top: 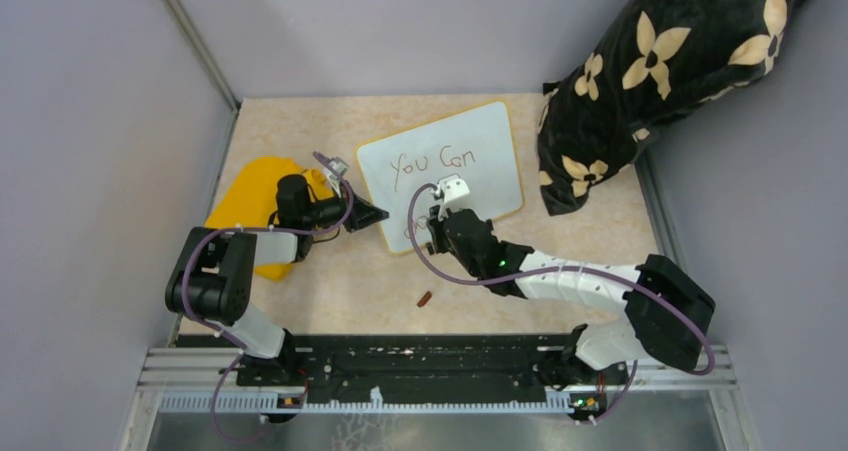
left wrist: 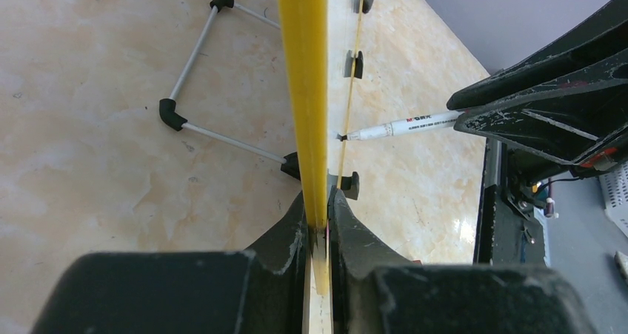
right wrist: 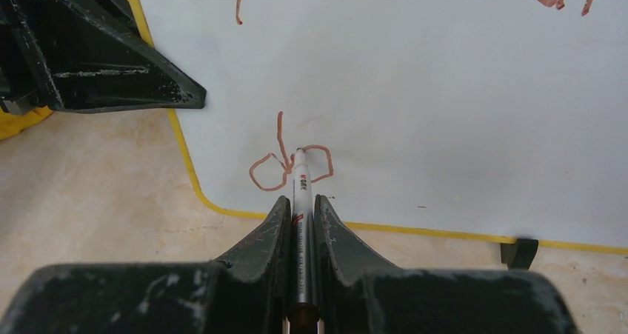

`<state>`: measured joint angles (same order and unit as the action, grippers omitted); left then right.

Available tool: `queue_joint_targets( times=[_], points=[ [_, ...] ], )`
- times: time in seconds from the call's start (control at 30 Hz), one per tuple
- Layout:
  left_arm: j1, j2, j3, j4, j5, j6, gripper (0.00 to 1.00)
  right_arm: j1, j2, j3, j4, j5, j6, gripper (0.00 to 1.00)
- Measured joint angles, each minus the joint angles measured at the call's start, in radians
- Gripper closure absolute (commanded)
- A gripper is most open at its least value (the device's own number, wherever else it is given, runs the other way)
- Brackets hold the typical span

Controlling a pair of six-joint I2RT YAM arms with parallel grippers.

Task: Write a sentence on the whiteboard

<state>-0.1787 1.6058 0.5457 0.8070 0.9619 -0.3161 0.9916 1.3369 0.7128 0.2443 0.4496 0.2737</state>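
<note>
Whiteboard (top: 490, 176) on bench (top: 340, 291), mid-field; sentence (top: 432, 158) reads "You Can" on upper line. Left gripper (left wrist: 318, 215) clamped on board's yellow left rim. Right gripper (right wrist: 301, 204) clenched around marker (right wrist: 301, 189), tip touching board at "do", near lower left corner.

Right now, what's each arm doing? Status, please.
Left gripper shut on whiteboard edge. Right gripper shut on marker, tip on whiteboard. Sentence: "You Can" written, second line begun. Nothing blocking.

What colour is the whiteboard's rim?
Yellow. The whiteboard's rim shows best in the left wrist view.
</note>
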Motion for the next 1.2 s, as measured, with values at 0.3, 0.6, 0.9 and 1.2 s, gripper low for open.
queue_joint_targets(
  times=[0.3,0.6,0.9,1.2],
  points=[
    [0.0,0.0,0.0,0.0,0.0,0.0,1.0,0.0,0.002,0.002,-0.002,-0.011,0.018,1.0],
    [0.0,0.0,0.0,0.0,0.0,0.0,1.0,0.0,0.002,-0.009,-0.008,-0.016,0.035,1.0],
    [-0.002,-0.002,0.0,-0.001,0.0,0.002,1.0,0.001,-0.04,-0.033,-0.041,-0.006,0.042,1.0],
    [-0.005,-0.003,0.0,-0.002,-0.001,0.007,1.0,-0.077,-0.237,-0.044,-0.07,0.037,0.033,1.0]
  ],
)
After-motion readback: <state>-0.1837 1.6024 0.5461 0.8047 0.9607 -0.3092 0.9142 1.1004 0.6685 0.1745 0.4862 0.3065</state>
